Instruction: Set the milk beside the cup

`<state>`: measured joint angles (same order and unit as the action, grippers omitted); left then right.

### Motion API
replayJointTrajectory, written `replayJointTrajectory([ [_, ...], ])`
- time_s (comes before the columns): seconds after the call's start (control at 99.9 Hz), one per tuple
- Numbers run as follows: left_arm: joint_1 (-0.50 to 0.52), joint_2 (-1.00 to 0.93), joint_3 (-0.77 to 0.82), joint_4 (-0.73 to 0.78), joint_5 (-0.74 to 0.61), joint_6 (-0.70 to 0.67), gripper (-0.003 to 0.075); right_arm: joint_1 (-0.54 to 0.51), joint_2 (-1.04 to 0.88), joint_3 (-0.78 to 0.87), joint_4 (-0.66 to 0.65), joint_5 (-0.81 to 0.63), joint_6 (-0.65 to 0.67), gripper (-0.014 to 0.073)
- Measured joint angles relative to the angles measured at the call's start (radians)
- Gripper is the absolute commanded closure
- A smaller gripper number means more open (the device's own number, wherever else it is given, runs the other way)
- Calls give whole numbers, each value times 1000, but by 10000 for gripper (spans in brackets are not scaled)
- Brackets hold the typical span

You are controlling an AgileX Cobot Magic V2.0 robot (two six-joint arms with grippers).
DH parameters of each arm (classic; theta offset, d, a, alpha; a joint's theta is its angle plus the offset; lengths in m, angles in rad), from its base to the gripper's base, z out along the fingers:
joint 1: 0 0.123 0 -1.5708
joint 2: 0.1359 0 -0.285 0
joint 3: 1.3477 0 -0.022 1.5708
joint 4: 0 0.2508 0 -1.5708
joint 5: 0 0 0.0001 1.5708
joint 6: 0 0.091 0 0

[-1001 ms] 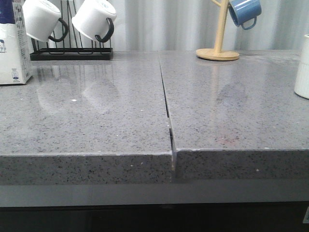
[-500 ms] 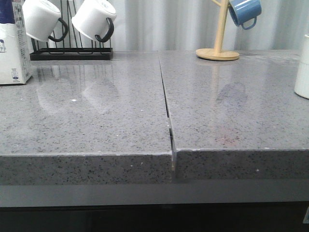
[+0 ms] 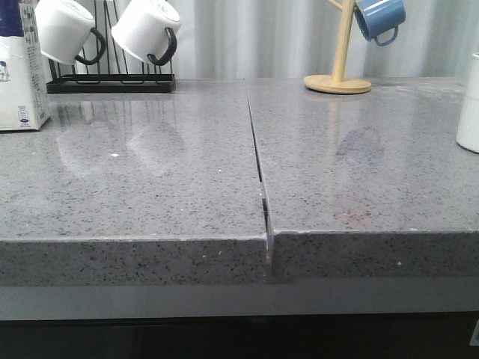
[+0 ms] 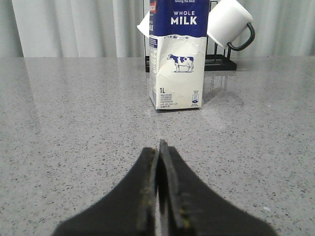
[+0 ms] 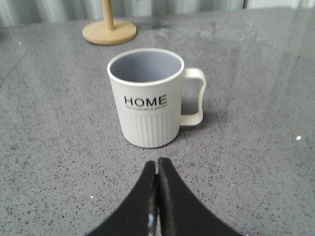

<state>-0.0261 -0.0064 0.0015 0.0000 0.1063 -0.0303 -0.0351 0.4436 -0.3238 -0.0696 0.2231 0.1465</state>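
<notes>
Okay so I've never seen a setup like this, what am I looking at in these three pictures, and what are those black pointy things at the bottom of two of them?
This is a two-armed robot at a grey countertop. One picture looks forward over the counter; the other two come from cameras on each wrist. The black shapes are each arm's tool, two fingers pressed together: the left tool and the right tool. Both are shut and hold nothing.

The left one faces a milk carton, upright at the counter's far left. The right one faces a white HOME mug at the far right. Behind them are a rack of white mugs and a wooden stand with a blue mug.
</notes>
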Motion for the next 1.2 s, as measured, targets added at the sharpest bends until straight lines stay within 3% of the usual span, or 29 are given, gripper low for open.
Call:
replayJointTrajectory([
  [0.2,0,0,0,0,0,0,741,0,120,0,-2,-79,0,259],
  [0.25,0,0,0,0,0,0,741,0,146,0,-3,-109,0,215],
  [0.41,0,0,0,0,0,0,741,-13,230,-1,-5,-201,0,211],
  [0.65,0,0,0,0,0,0,741,-137,351,-1,-5,-339,0,211],
  [0.931,0,0,0,0,0,0,741,-211,526,-2,-7,-538,0,211],
  [1.201,0,0,0,0,0,0,741,-226,710,-7,-1,-738,0,211],
])
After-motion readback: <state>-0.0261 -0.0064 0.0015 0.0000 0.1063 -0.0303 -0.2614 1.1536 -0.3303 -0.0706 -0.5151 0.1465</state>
